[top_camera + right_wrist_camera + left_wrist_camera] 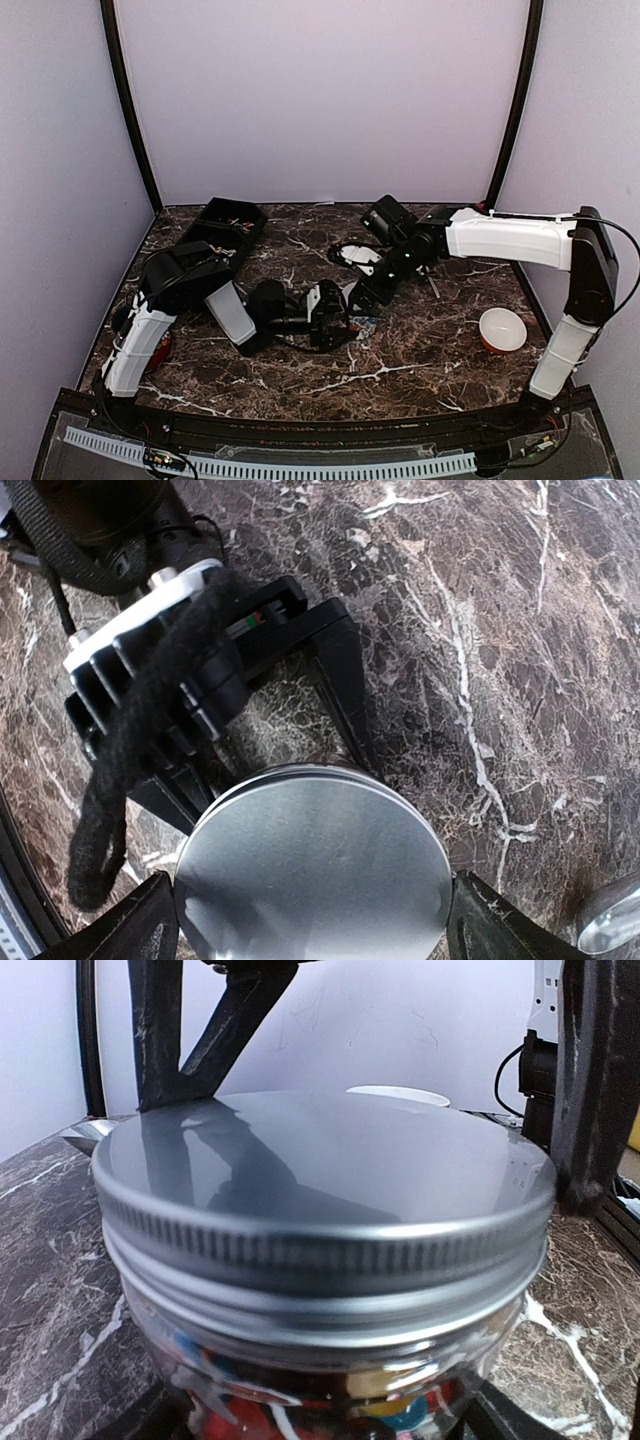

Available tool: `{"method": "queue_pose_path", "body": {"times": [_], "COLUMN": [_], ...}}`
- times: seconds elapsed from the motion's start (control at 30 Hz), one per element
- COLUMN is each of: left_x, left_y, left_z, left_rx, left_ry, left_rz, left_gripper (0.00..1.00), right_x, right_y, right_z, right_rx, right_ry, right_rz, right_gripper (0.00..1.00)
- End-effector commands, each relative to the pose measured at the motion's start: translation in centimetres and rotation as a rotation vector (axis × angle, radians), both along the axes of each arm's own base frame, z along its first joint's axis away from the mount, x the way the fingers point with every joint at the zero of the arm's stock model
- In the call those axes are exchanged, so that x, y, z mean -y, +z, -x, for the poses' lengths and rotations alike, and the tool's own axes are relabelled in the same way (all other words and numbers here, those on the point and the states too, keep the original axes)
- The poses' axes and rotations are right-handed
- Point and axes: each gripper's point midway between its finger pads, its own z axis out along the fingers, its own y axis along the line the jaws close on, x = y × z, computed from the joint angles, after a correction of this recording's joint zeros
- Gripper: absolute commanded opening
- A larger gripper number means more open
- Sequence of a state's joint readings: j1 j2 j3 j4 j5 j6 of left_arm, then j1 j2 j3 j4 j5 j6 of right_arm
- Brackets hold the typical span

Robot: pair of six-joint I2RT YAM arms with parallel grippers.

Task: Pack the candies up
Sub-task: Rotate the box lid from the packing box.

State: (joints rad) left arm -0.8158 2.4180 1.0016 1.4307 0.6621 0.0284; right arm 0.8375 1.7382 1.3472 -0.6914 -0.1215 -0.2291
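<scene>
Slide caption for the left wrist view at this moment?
Close on a glass jar of mixed-colour candies, its silver screw lid flanked by the right end effector, white bowl behind.

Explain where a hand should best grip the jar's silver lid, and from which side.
Grip the lid by its ribbed rim, coming straight down from above and pinching across opposite sides. It sits level on the upright jar, a flat round disc, so only the edge offers opposing faces; the ribbing should resist slipping.
</scene>
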Motion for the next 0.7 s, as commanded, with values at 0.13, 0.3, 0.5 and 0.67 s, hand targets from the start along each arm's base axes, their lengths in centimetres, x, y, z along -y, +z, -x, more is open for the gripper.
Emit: {"method": "queue_pose_path", "body": {"times": [0.13,0.3,0.5,0.67], "left_x": [-2.1,-2.2,-2.3,-2.4], "left_y": [-4.1,-4.3,-4.3,-4.4], "left_z": [-1.6,-1.9,-2.2,-2.3], "left_rx": [-0.127,-0.121,-0.115,-0.112], "left_ry": [0.143,0.168,0.183,0.192], "left_rz": [-0.130,-0.138,-0.141,-0.144], "left_gripper": [0.79,0.79,0.79,0.79], "right_x": [0.5,0.2,0.2,-0.1], "right_y": [0.4,-0.1,0.0,-0.1], "right_z": [-1.3,-1.7,-2.0,-1.4], "right_rx": [0.028,0.007,0.013,0.013], "right_ry": [-0.178,-0.238,-0.284,-0.268], "right_rz": [-0.028,-0.047,-0.062,-0.071], "right_gripper": [0.90,0.91,0.92,0.98]}}
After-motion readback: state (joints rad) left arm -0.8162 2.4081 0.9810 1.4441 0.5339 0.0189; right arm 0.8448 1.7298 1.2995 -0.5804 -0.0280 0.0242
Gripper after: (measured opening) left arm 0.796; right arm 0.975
